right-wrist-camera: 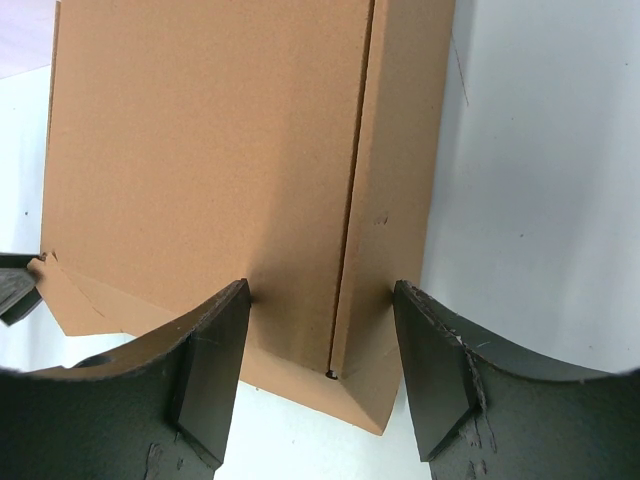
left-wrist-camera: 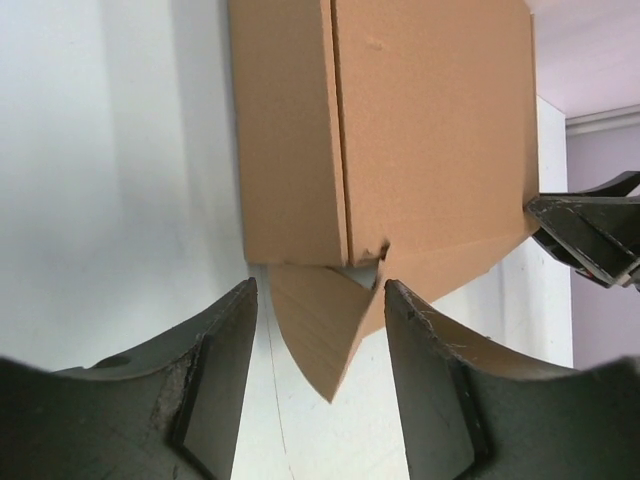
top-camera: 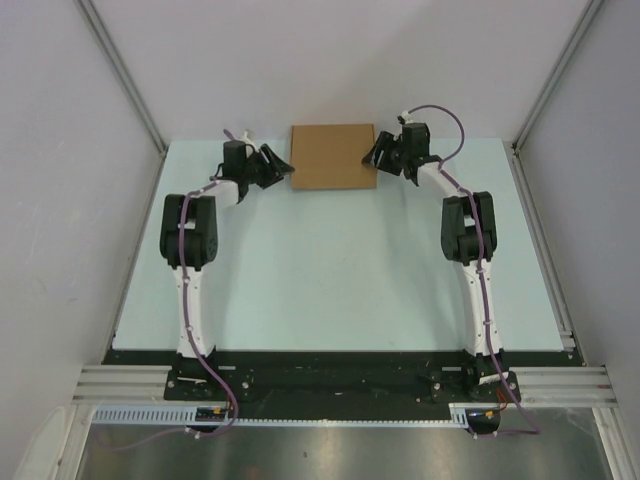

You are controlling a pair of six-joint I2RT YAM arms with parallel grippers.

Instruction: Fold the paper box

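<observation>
- Black two-finger left gripper (left-wrist-camera: 320, 300): jaws apart, straddling a loose pointed flap of the plain brown cardboard paper box (left-wrist-camera: 430, 130), not clamping.
- Right gripper (right-wrist-camera: 320, 300): jaws apart around the opposite side edge.
- Box lies far-centre on the pale table (top-camera: 330, 280), looks mostly folded, end flaps untucked.

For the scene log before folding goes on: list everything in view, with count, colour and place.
paper box: one, brown, far middle of the table
table: one, pale blue-green, under everything
wall panels: three, grey-white, left, back, right
rail: one, silver, near edge
cables: two, purple, one along each arm
arms: two, white and black, bases at near edge
left end effector: one, black, open, a loose box flap between its fingers
right end effector: one, black, open, box's right corner between its fingers
</observation>
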